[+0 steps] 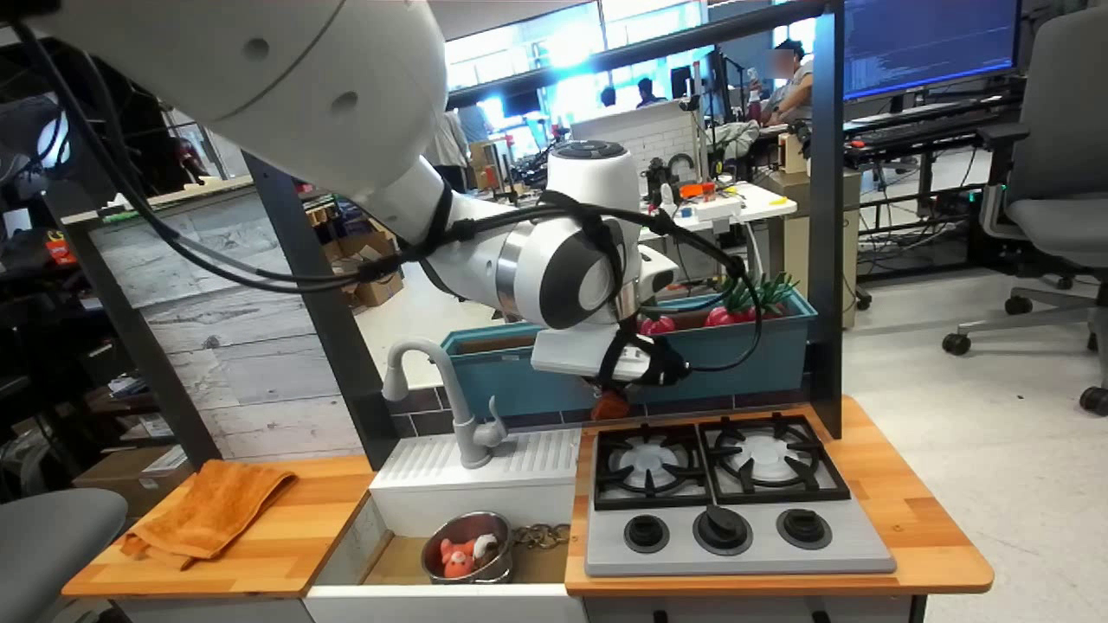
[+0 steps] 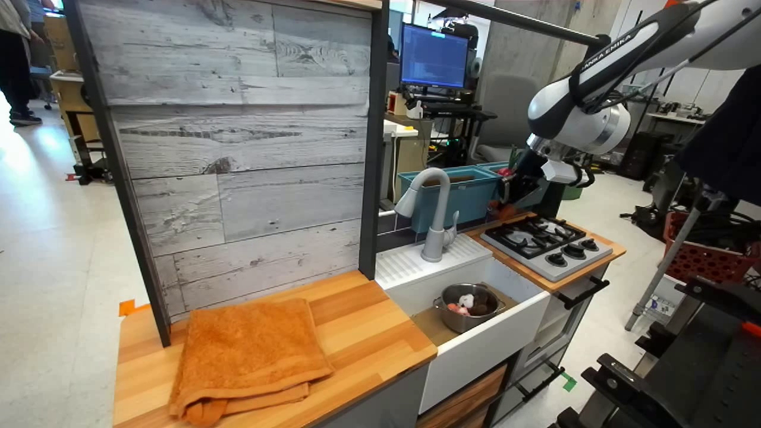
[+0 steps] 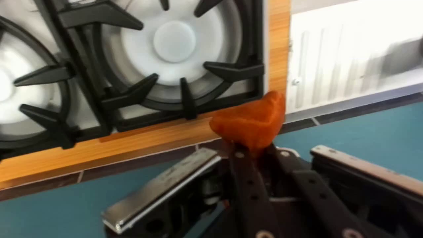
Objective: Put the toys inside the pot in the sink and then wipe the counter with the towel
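Toys lie in the pot in the sink; my gripper pinches an orange toy near the stove. The towel lies on the table; loading seems unfinished, wiping unstarted.

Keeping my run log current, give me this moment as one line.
Gripper: shut on orange item | pot: in sink, toys inside | towel: on counter, ungripped

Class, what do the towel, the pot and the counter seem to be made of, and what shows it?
Towel: probably terry cloth, matt; its surface looks fuzzy and it lies in soft folds.
Pot: likely stainless steel, fairly shiny; its silvery-grey wall catches highlights.
Counter: wood or wood-look laminate, smooth; strips of varying tone show, but the look leaves open which.
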